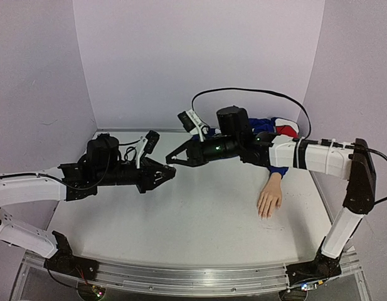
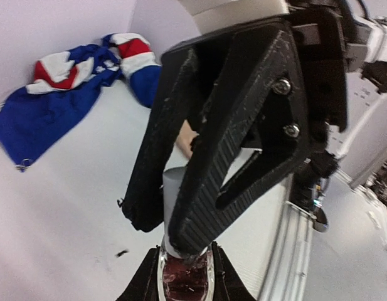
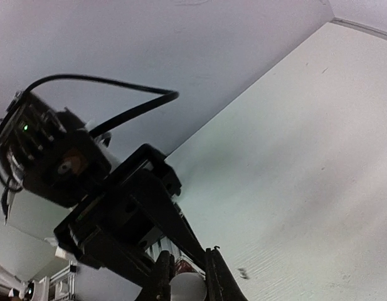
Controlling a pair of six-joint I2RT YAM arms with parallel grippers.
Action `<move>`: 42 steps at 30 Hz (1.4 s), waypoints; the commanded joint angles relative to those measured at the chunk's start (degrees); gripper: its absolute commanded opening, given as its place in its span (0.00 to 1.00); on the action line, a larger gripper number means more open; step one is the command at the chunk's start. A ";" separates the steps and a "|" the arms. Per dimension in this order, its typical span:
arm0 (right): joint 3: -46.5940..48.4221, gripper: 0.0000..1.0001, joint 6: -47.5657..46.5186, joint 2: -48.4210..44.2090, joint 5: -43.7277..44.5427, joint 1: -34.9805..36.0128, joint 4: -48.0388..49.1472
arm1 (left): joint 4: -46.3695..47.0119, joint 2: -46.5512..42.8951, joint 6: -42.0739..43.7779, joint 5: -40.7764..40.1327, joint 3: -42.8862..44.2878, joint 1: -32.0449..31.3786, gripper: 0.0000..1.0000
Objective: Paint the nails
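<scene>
Nails (image 1: 265,215) on mannequin hand (image 1: 269,199) well aside; left jaws tight around polish bottle (image 2: 184,282), right jaws tight around its cap (image 3: 188,288).

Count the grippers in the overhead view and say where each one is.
2. The left gripper is left of centre over the table, shut on the polish bottle; the right gripper meets it tip to tip, shut on the bottle's cap. None hidden.
</scene>
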 commanded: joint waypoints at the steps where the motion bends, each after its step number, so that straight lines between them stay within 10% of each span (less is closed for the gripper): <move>1: -3.84 0.00 -12.90 -6.00 -24.80 0.28 3.36 | 9.88 -2.13 0.12 31.12 4.81 -0.62 0.00; 3: -6.03 0.00 -17.76 -8.01 -39.98 0.28 3.24 | 11.47 -1.34 -0.20 47.07 6.28 -0.66 0.00; 7: -8.49 0.00 -20.35 -11.39 -40.43 0.27 2.20 | 11.81 0.88 -2.48 56.39 8.33 -0.55 0.00; 13: -9.63 0.03 -19.71 -12.90 -26.45 0.20 0.84 | 11.81 1.80 0.37 38.28 5.97 -0.52 0.00; 19: -8.88 0.61 -12.96 -13.79 0.87 -0.69 -2.24 | 10.83 1.77 3.69 14.27 2.80 -0.72 0.00; 23: -9.04 0.78 -4.42 -14.13 12.55 -0.77 -3.42 | 10.51 1.29 4.02 2.97 0.90 -1.04 0.00; 33: -5.03 0.77 10.49 -10.48 18.85 0.85 -2.71 | 10.36 1.72 3.49 -5.53 -0.41 -2.12 0.00; 42: 0.79 0.54 11.54 -4.66 18.47 3.19 -2.14 | 9.14 1.94 2.41 -8.14 0.15 -3.09 0.00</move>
